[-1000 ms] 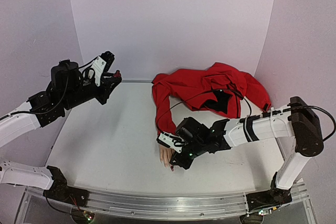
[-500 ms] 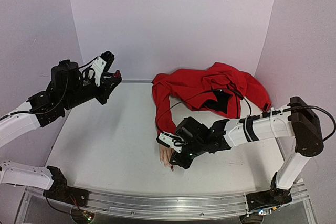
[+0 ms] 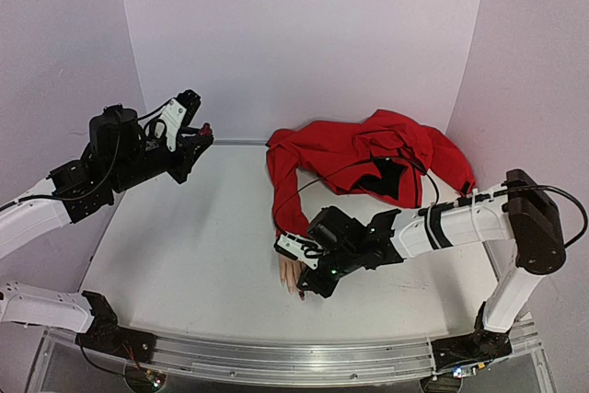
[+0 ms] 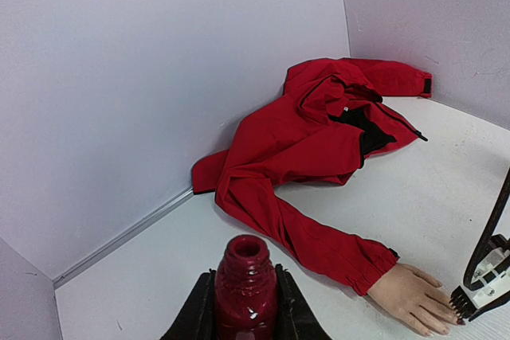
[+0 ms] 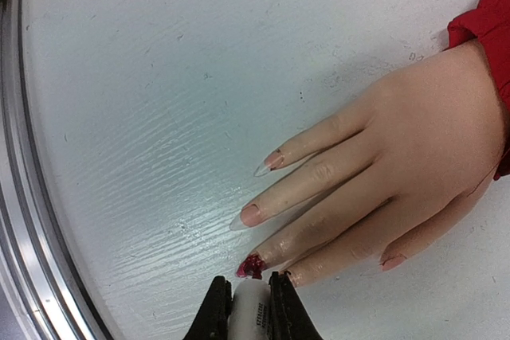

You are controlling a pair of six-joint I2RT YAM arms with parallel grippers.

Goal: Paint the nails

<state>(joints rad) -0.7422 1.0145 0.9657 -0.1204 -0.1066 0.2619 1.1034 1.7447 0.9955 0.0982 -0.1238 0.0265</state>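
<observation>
The right claw [image 5: 249,296] sits at the bottom edge of the right wrist view, pinched narrow on the white cap [image 5: 250,318]. The brush [image 5: 252,266] under the cap meets the tip of the third finger down. That nail is smeared dark red, so it looks like the one being coated. The claw comes in low from beyond the fingertips, probably so the bristles can drag along the nail.

Of the other nails [image 5: 252,215], the one above is bare pink and the topmost is partly red. The mannequin hand [image 5: 414,141] lies palm down on the table [image 5: 119,77], fingers spread toward the lower left and nails facing up within reach. Its red sleeve [image 5: 488,17] runs off the upper right.

The left claw [image 4: 245,318] is clamped on the open bottle [image 4: 245,272]. It holds the bottle upright and well away from the hand, probably to avoid spills and allow re-dipping.
</observation>
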